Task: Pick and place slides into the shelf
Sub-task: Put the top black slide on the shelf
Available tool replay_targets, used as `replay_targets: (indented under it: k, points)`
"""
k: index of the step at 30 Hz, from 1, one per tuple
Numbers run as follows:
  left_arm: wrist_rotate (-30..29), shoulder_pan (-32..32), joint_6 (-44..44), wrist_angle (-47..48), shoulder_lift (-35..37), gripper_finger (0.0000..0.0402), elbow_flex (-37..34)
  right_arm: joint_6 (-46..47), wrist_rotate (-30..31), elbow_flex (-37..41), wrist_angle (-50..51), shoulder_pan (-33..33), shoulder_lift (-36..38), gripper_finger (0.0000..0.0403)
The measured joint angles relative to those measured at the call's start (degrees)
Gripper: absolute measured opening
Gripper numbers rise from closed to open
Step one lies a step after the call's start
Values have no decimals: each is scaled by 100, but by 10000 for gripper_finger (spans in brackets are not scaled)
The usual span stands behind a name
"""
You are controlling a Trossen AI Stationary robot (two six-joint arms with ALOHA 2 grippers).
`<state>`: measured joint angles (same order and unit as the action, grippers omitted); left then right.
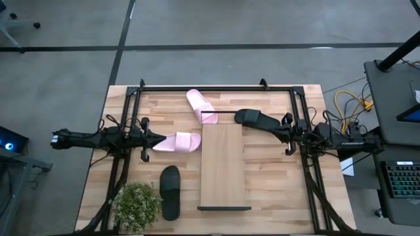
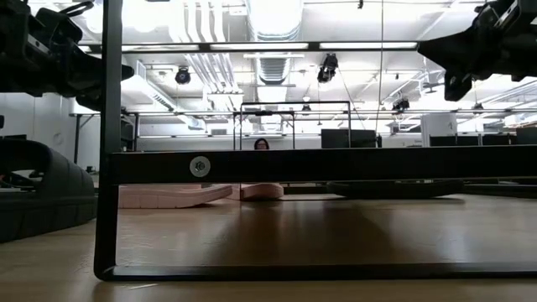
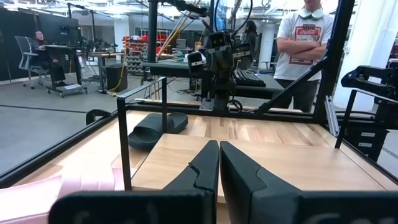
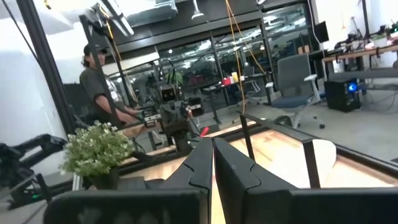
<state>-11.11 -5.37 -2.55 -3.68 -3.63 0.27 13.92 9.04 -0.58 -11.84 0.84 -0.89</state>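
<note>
1. Shelf (image 1: 222, 164) lies lengthwise at the centre of the high view, light board bare, black wire frame at its ends. No slide is on it yet, so by my reading the task has not begun.
2. Slides are scattered around the board rather than paired. One pink slide (image 1: 178, 142) is just left of the shelf, mid-frame. A second pink slide (image 1: 200, 105) lies angled at upper centre, by the shelf's upper-left corner. One black slide (image 1: 254, 118) sits at the shelf's upper right. The other black slide (image 1: 170, 191) lies lower left, beside a potted plant (image 1: 137, 204).
3. Left gripper (image 1: 157, 140), mid-left of the high view, fingers pressed together and holding nothing. Its tip is well above the heel end of the nearest pink slide, not touching it.
4. Right gripper (image 1: 283, 130), mid-right, likewise closed tight and empty, pointing toward the upper black slide.
5. Each arm faces the slide on its own side, likely a ready pose; jaws must open before any pick.
6. Left wrist view: a person (image 3: 306, 43) stands beyond the table, arms folded.
</note>
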Motion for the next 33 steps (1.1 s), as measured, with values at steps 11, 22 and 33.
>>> replay_targets:
  k: [11, 22, 33]
  points:
    - [16, 0, -758, -193, 4, 0, 0, 896, 2, 0, -124, 0, -2, 9]
    - [-44, 0, -4504, -511, 6, 0, 0, 2689, 0, -2, -598, 0, -2, 9]
    - [-52, 0, -6057, -534, 4, 0, 0, 4122, 2, -2, -698, 0, -2, 9]
